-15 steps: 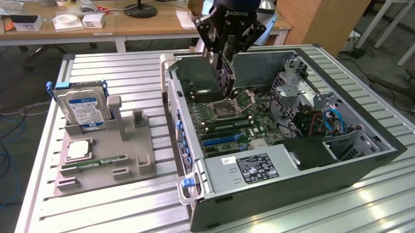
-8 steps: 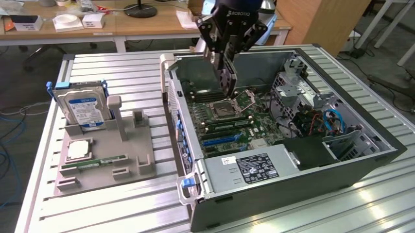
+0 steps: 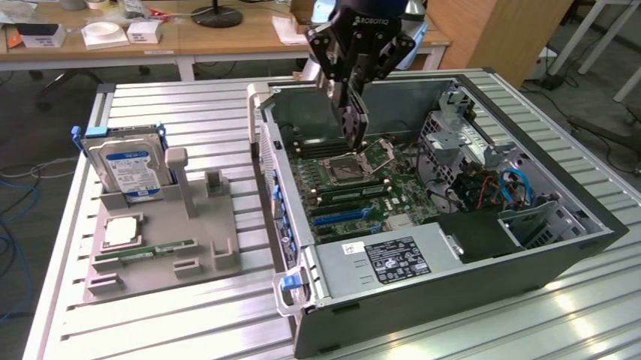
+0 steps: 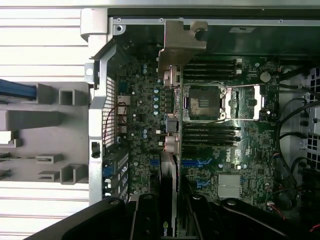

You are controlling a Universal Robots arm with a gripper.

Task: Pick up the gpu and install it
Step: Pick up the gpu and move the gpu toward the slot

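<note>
My gripper (image 3: 353, 88) hangs over the open computer case (image 3: 591, 229) and is shut on the gpu (image 3: 353, 126), a thin dark card held on edge and pointing down at the motherboard near the CPU socket (image 3: 353, 165). The card's lower end is above the board, not touching it as far as I can tell. In the wrist view the gpu (image 4: 170, 150) runs edge-on away from my gripper (image 4: 170, 217), with its silvery bracket (image 4: 182, 42) at the far end, near the case's rear wall. The blue slots (image 4: 197, 163) lie beside the card's line.
A grey fixture (image 3: 170, 232) at the exterior view's left holds a blue-labelled hard drive (image 3: 125, 161), a green memory stick (image 3: 145, 251) and a square chip (image 3: 120, 231). Inside the case are drive cages and blue cables (image 3: 511, 187). The slatted metal table (image 3: 180, 105) surrounds everything.
</note>
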